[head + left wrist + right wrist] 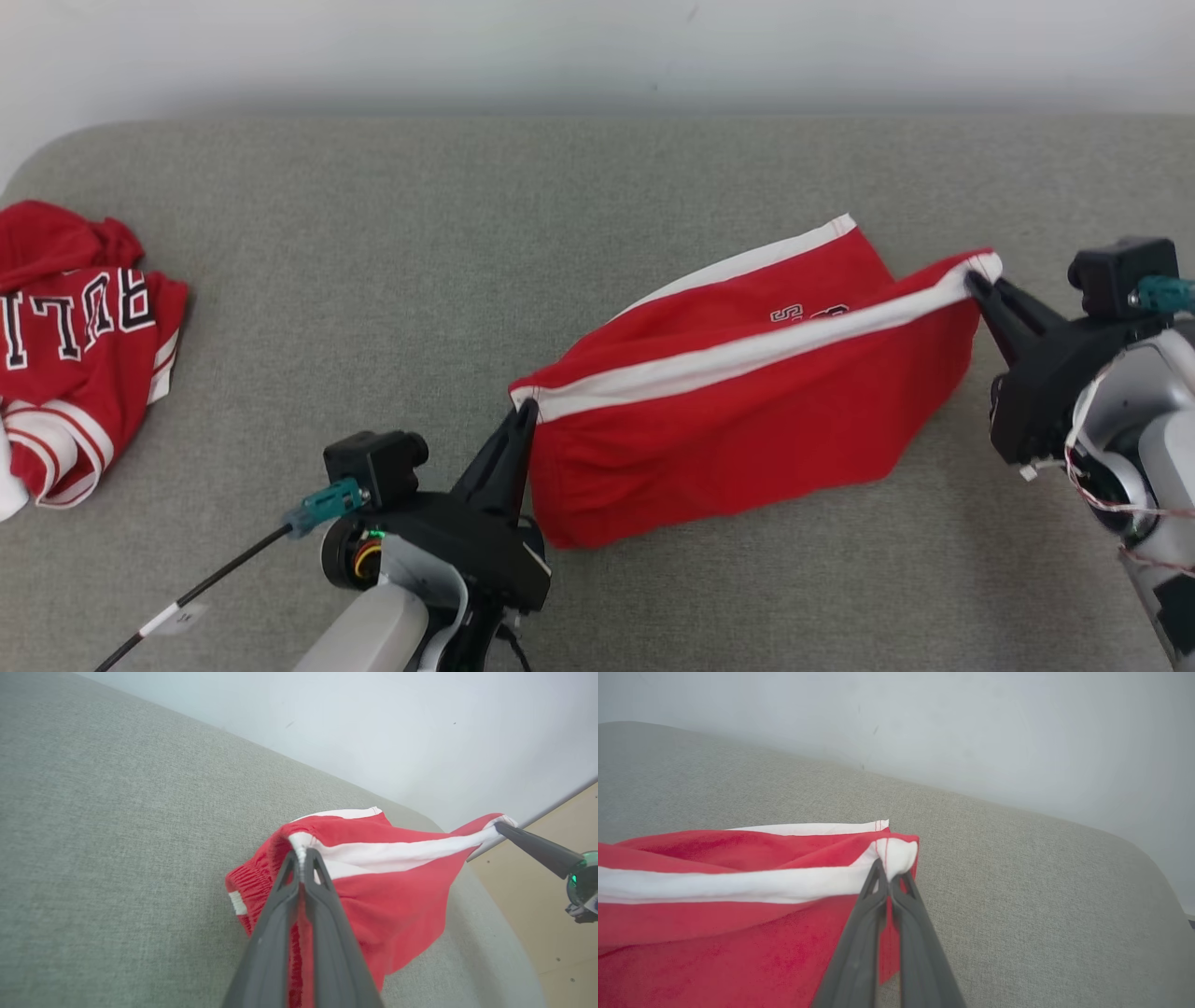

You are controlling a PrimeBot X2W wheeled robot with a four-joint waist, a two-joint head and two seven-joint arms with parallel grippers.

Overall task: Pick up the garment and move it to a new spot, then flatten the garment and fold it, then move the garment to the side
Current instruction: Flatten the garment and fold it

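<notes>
Pinching the garment (728, 439) taut, left hand (525, 411) and right hand (976, 280) lean inward.

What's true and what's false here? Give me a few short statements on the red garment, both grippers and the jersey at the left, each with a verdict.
1. The left gripper has its fingers shut on one end of the red garment's white stripe. True.
2. The right gripper hangs open above the garment. False: it is shut on the other end of the same stripe.
3. The garment lies flat and folded on the grey surface. False: it is held stretched between the two grippers, its lower part sagging.
4. A crumpled red jersey with lettering lies at the left of the head view. True.
5. The jersey touches the held garment. False: bare grey surface separates them.
</notes>
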